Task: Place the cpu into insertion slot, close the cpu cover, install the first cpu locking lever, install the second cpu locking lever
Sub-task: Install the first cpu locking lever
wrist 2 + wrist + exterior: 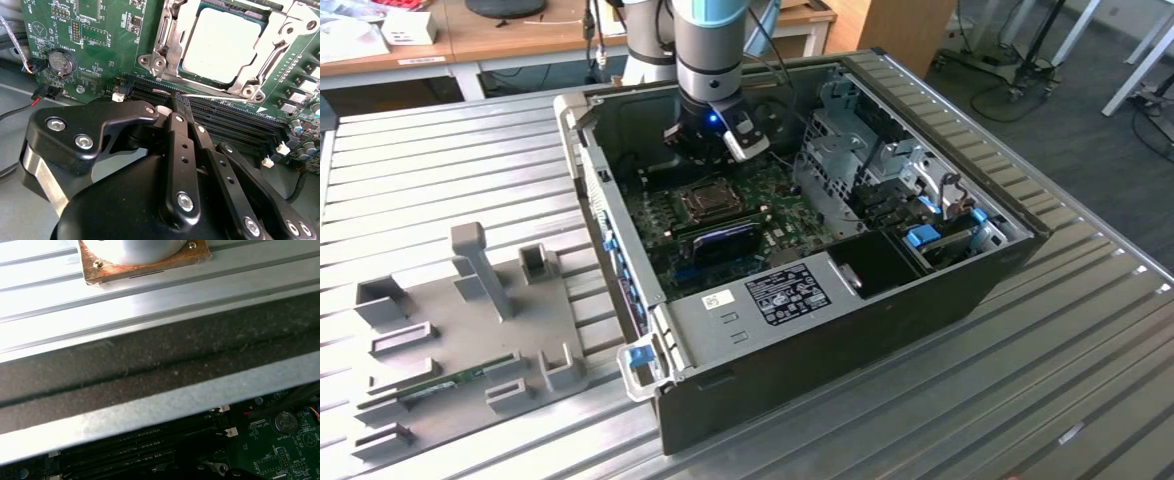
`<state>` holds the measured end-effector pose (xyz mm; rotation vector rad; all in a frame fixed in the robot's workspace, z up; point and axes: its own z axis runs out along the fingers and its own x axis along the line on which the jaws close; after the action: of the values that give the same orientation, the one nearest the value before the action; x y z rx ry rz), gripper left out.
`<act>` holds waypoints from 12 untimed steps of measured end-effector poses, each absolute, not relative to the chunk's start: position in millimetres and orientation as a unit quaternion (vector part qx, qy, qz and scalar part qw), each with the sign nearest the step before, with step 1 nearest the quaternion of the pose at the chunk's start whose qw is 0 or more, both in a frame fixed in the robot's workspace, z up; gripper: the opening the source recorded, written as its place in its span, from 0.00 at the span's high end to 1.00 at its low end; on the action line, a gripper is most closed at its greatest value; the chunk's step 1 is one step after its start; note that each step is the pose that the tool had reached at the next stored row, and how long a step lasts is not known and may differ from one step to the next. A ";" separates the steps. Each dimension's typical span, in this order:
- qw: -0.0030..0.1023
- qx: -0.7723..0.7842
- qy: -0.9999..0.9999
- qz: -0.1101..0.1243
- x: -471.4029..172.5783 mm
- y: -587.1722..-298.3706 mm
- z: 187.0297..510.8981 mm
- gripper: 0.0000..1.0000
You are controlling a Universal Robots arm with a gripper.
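Silvery-tan, the cpu point(222, 45) sits in the slot point(155, 62), with the cover point(272, 52) down around it. My gripper point(173, 106) is clenched on nothing, its tips just beside the thin lever point(215, 96). I judge this is the first lever step, which calls for pressing that rod under its catch. The second wrist view gives this seating. The exterior view gives the whole case point(961, 290).

The flat square silvery-tan cpu point(222, 45) sits in the silver-rimmed insertion slot point(156, 61), with the shiny metal-frame cpu cover point(274, 40) lowered around it.

ribbed metal table point(454, 180), computer case point(854, 335), grey fixture point(460, 340)
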<state>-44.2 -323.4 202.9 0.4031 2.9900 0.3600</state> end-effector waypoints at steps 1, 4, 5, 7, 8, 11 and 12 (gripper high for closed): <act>0.052 0.132 0.983 0.118 -44.6 -323.4 202.9 0.90; 0.055 0.132 0.983 0.118 -45.2 -323.4 202.8 0.90; 0.056 0.132 0.983 0.117 -45.3 -323.4 202.8 0.90; 0.058 0.132 0.983 0.116 -45.6 -323.4 202.7 0.90; 0.059 0.131 0.983 0.115 -45.7 -323.4 202.6 0.90; 0.062 0.131 0.983 0.114 -46.4 -323.4 202.6 0.90; 0.063 0.131 0.983 0.114 -46.7 -323.4 202.5 0.90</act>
<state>-46.7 -323.4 202.5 0.3956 2.9703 0.3440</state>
